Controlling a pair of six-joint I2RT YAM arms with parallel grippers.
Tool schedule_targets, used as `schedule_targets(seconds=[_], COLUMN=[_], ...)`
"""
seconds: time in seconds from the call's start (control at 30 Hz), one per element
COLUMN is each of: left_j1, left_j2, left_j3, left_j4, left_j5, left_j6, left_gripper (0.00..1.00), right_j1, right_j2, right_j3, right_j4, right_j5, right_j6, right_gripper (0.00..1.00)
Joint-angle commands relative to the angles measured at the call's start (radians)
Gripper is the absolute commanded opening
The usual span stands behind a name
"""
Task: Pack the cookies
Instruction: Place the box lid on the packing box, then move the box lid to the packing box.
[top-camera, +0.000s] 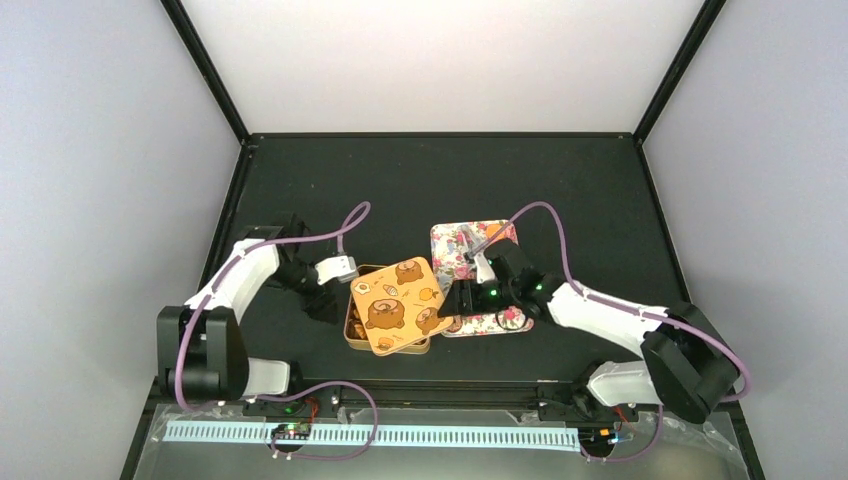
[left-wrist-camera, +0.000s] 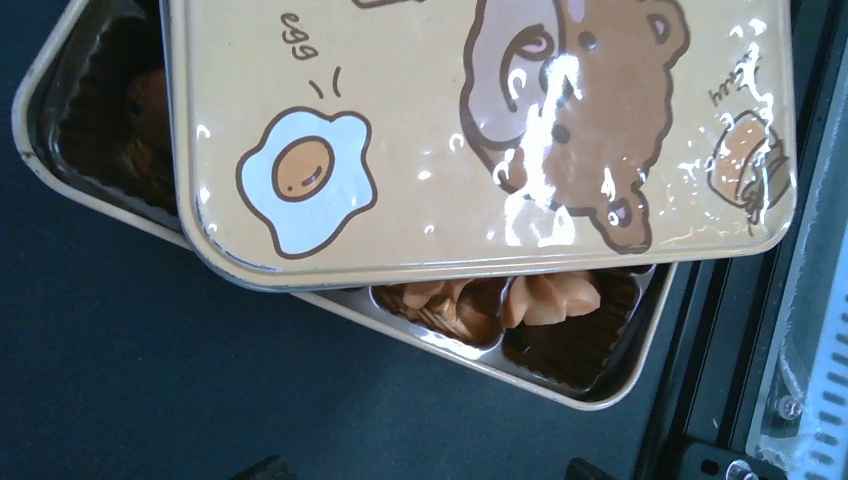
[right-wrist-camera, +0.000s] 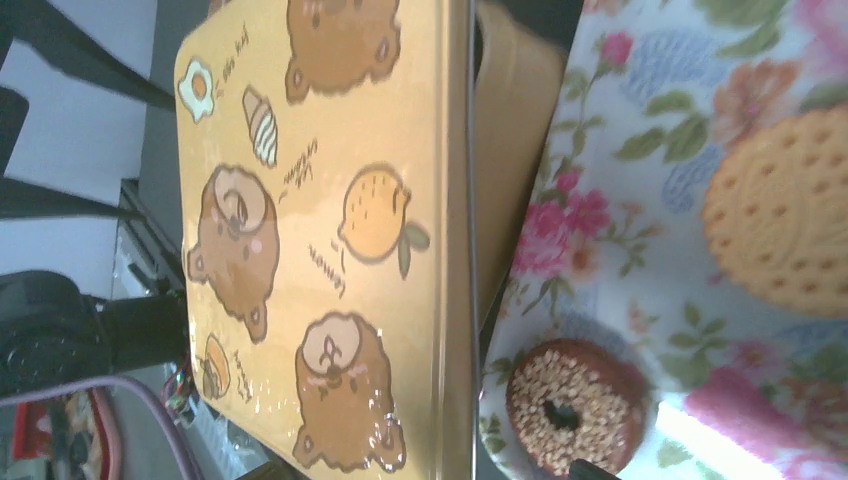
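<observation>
I'm seeing left fingers (top-camera: 325, 303) hanging wide by the skewed lid (top-camera: 400, 305); right fingers (top-camera: 457, 299), I cannot tell.

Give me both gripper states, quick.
Left gripper: open, holding nothing.
Right gripper: cannot be told; it sits at the orange tin lid's edge.

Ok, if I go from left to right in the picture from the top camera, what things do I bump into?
left gripper → orange bear lid → flowery tray
</observation>
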Motion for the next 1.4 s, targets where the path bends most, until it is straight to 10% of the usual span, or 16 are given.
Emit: schedule_targets(seconds=[0.0, 1.37], left_j1=[0.008, -0.128], left_j2=[-0.029, 0.102], left_j3=[0.028, 0.026], left_j4=[-0.036, 0.282], left_j5=[0.068, 0.016], left_j6=[0.007, -0.364], left_gripper=[0.73, 0.64], right_j1=[-0.04, 0.193], right_j2=[0.012, 0.201], right_j3=[0.128, 0.304], right_j4=[-0.18, -0.284], right_j5=[0.035, 0.213], right_j6=[-0.142, -0.176], right_gripper=[0.74, 0.56])
